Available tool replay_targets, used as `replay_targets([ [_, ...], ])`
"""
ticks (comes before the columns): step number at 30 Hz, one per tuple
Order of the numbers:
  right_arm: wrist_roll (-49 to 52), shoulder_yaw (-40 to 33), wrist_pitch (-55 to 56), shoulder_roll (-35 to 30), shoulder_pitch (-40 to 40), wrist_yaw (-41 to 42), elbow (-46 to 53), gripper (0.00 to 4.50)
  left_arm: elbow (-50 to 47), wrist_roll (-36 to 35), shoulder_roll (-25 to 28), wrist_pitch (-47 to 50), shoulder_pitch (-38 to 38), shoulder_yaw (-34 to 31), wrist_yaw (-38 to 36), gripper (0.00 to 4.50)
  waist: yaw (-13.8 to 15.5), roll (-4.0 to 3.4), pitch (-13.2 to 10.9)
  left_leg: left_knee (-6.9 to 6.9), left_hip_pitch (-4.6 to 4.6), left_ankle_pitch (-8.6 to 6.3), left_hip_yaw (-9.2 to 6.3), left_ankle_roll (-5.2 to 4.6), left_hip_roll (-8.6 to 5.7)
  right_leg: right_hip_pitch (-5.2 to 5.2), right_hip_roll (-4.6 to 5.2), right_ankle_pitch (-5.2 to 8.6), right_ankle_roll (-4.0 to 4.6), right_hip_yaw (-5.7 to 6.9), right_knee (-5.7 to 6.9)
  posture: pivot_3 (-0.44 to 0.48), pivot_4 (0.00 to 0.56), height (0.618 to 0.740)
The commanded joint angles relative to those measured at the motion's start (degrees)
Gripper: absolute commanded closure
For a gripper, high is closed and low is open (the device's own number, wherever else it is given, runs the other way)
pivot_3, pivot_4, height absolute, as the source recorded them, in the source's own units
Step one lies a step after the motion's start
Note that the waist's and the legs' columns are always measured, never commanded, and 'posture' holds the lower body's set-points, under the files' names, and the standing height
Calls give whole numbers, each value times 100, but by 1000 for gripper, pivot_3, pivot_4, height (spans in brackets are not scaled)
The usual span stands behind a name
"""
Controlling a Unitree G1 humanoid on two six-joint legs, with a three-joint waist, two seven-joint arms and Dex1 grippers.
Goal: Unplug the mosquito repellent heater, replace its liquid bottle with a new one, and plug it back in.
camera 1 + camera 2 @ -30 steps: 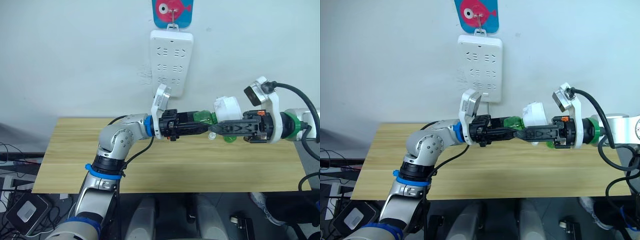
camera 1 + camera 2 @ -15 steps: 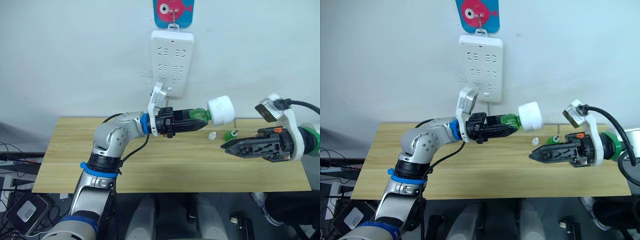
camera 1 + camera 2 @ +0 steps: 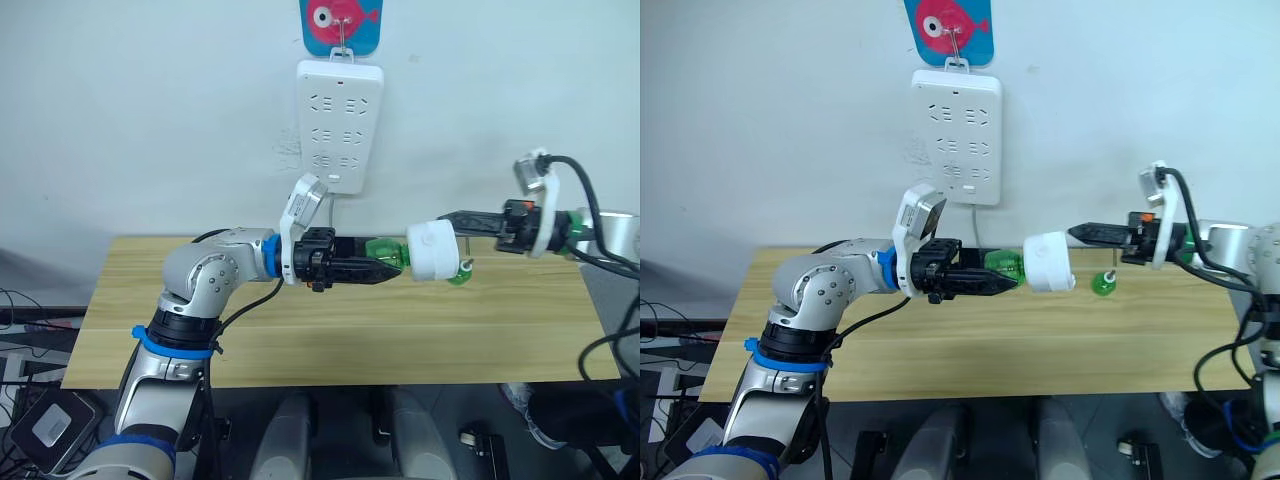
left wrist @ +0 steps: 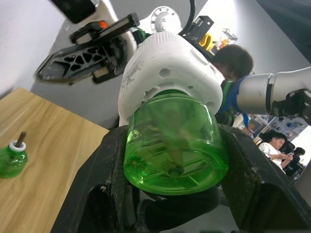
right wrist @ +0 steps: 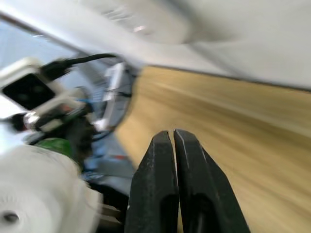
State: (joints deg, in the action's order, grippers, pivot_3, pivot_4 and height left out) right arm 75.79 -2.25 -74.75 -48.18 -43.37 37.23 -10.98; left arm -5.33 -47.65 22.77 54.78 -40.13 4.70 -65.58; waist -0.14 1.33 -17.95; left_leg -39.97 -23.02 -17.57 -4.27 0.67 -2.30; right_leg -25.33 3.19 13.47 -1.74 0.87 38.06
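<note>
Left eye view: two green bottles, one heater.

White heater on translucent green bottle, black claw fingers, pale striped wood bench, white power strip

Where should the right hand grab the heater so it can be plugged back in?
Grip the heater across its rounded white shell, coming from the robot's right, where the right hand hovers shut just behind it. The left hand holds the green bottle on the other end, so only the shell is free. The prongs can't be seen.
</note>
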Motion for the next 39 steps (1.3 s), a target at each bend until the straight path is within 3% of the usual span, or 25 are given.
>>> replay_targets([
  [1, 545, -363, -526, 113, 109, 6, 610, 4490, -150, -86, -64, -106, -65, -33, 22, 2240, 11, 0, 0, 1, -1, 0, -1, 0, 0, -1, 0, 0, 0, 0, -1, 29, 304, 740],
  [8, 2437, -465, -983, -202, 753, -526, 1600, 4490, 147, 357, -70, -608, -66, 20, 124, 2240, 79, 0, 0, 0, -3, 0, -13, 0, -6, 5, 6, -1, -1, 9, -5, 28, 301, 740],
  [16, 3720, 122, -472, -719, 311, -1042, 1507, 4490, 110, 717, -75, -1034, 62, 401, -104, 2240, -10, 0, 0, -1, 1, 0, -1, 0, -1, 4, 5, -1, -1, 7, -4, 23, 291, 740],
  [23, 3721, 224, -280, -423, -770, -1314, 437, 4490, 6, 737, 1, -1069, 151, 457, -206, 2240, 2, 0, 1, -2, 0, 0, 0, -1, -1, 4, 4, -1, -1, 6, -5, 34, 287, 740],
  [26, 2897, 177, 115, -145, -939, -1757, 61, 4490, -109, 654, 70, -975, 219, 447, -274, 2240, 4, 2, 1, 0, -1, 0, -2, -1, -2, 4, 5, -1, -1, 6, -7, 36, 282, 740],
  [33, 1040, 279, 207, 149, -390, -1275, 372, 4490, -251, 393, 111, -698, 196, 312, -284, 2240, 45, 1, 2, 0, -6, 0, -9, 0, -4, 1, 5, -1, -2, 9, -4, 47, 280, 740],
  [39, 920, 121, -429, 19, 43, -475, 1039, 4490, -103, 480, 54, -787, 141, 218, -114, 2240, 47, 1, 2, -1, -8, 0, -6, 0, -4, -2, 5, -1, -2, 8, -3, 51, 284, 740],
])
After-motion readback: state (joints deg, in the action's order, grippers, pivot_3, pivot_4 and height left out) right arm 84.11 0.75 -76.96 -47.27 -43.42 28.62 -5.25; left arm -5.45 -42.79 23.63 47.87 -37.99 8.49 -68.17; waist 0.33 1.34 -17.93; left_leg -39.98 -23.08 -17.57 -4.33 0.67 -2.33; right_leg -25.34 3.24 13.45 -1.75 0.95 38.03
